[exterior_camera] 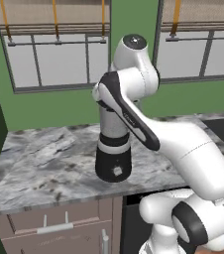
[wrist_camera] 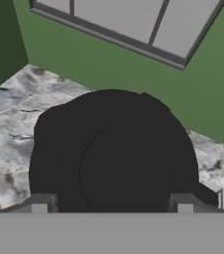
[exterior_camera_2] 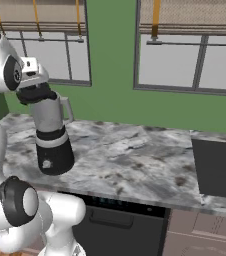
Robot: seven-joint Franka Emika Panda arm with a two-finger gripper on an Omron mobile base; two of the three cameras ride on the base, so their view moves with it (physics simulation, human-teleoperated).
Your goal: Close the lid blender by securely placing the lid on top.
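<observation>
The tool [exterior_camera_2: 35, 93] sits right at the top of the blender [exterior_camera_2: 52, 137], its fingers spread wide either side of the black lid [wrist_camera: 119, 158] — gripped or just straddled, I cannot tell. The lid lies directly beneath the tool; the blender stands upright below on the marbled surface [exterior_camera_2: 135, 155].

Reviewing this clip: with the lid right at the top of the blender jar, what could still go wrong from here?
1. The lid sits at the jar mouth of the blender, but whether it is fully seated cannot be told; it might rest tilted.
2. The end effector straddles the lid with wide jaws; lifting off could catch it and drag it askew.
3. The blender is tall and stands near the counter front edge; a sideways push might tip it.
</observation>
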